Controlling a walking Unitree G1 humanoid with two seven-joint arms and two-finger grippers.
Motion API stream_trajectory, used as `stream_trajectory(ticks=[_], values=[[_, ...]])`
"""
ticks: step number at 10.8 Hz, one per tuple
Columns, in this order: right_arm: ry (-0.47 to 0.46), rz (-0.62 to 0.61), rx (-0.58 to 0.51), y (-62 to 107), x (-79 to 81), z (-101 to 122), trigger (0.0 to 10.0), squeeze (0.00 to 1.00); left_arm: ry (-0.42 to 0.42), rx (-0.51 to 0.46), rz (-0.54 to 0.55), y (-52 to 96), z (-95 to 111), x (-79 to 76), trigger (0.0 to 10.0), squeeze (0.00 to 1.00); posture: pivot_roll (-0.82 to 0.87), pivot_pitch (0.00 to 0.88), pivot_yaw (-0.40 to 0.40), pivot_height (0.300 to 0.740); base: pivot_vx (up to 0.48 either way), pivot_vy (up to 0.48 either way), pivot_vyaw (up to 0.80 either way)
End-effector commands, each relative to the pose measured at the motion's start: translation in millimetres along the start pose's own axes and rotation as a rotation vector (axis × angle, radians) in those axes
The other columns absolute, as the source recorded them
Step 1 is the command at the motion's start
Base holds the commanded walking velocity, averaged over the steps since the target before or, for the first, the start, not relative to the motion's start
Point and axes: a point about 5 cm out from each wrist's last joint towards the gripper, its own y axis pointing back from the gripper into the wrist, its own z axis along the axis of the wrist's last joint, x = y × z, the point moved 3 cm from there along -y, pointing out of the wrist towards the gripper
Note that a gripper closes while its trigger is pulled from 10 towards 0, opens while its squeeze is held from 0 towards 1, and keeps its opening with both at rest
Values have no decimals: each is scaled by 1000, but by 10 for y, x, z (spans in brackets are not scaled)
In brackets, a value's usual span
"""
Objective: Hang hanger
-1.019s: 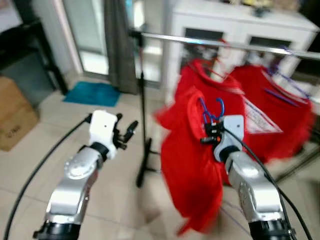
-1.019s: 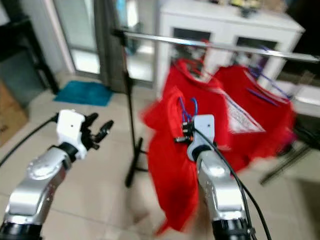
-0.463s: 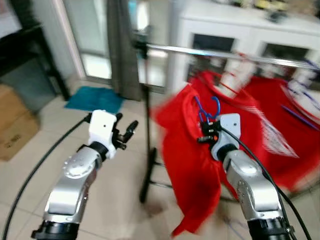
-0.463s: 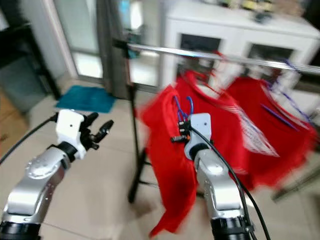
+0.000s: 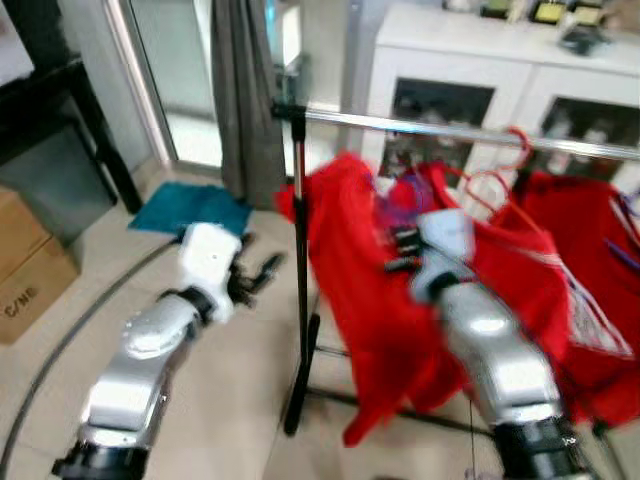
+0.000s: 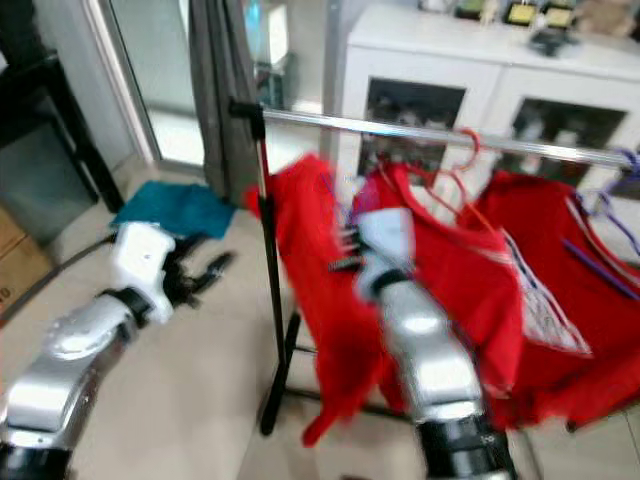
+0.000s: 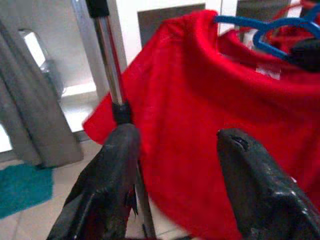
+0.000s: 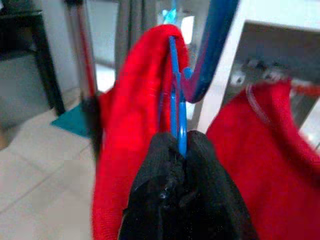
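blue hanger (image 8: 175,107) — r. hand (image 8: 182,150) clamped

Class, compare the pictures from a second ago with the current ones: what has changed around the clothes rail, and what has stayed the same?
The camera has swung, so the whole scene shifted. The right gripper has lifted the blue hanger with its red shirt up closer to the rail; its hook is not yet over it. The grip on the hanger is unchanged, and the left gripper stays open and empty. The other red shirts still hang on the rail.

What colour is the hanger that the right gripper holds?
Blue hanger, clearest in the right wrist view.
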Motion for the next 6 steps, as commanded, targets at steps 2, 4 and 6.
stream_trajectory(ticks=[2, 4, 6], values=[[26, 17, -94, -77, 82, 307, 10000, 0, 17, -40, -31, 47, 114, 29, 10000, 0, -34, 0, -15, 740, 439, 0, 0], [52, -42, -115, -132, -1, 399, 10000, 0, 58, -87, -192, 63, 277, -159, 10000, 0, -30, 0, -13, 740, 0, 0, 0], [51, -59, -126, -166, -26, 445, 10000, 0, 40, -97, -268, 59, 351, -227, 10000, 0, -32, 0, 5, 740, 0, 0, 0]])
